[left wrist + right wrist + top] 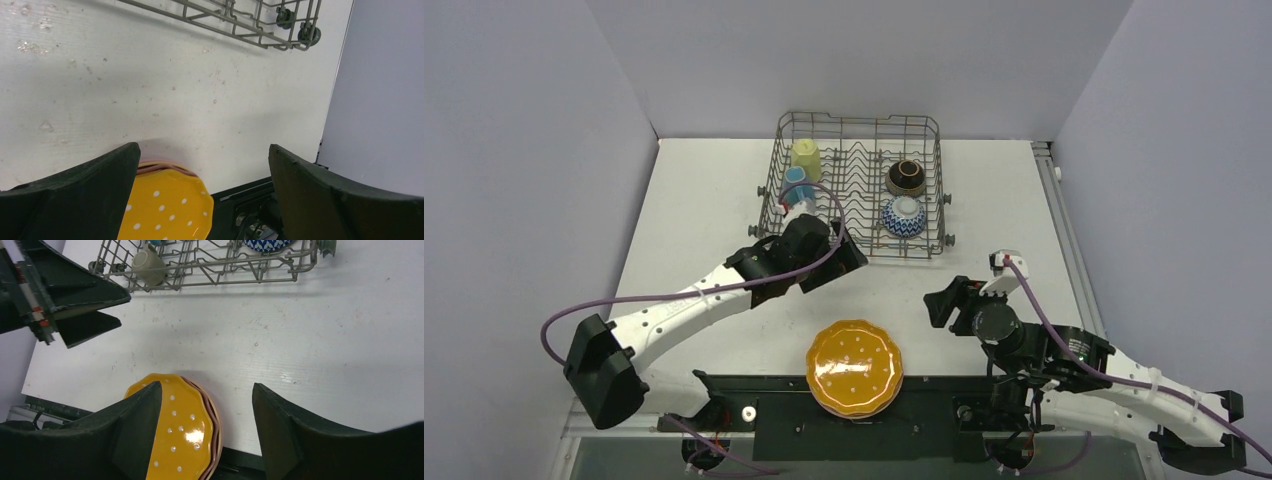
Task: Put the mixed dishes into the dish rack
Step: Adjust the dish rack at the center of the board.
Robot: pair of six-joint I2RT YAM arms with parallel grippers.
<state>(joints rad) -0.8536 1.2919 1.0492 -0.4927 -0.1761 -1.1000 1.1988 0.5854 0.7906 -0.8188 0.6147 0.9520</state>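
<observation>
A stack of scalloped dotted plates (854, 368), orange one on top, lies at the table's near edge; pink rims show under it (212, 425). The dish rack (861, 130) stands at the back, holding a pale-yellow mug (805, 158), a blue mug (795, 180), a dark brown bowl (905, 177) and a blue-white patterned bowl (903, 216). My left gripper (848, 255) hovers open at the rack's near left corner, nothing between its fingers (202, 150). My right gripper (942, 300) is open and empty, right of the plates and above the table (207, 387).
The rack's small side wheels (305, 35) stick out at its corner. A black rail (924, 410) runs along the near edge under the plates. In the right wrist view, the left gripper (75, 300) hangs near the rack (210, 265) and a pale mug (148, 265).
</observation>
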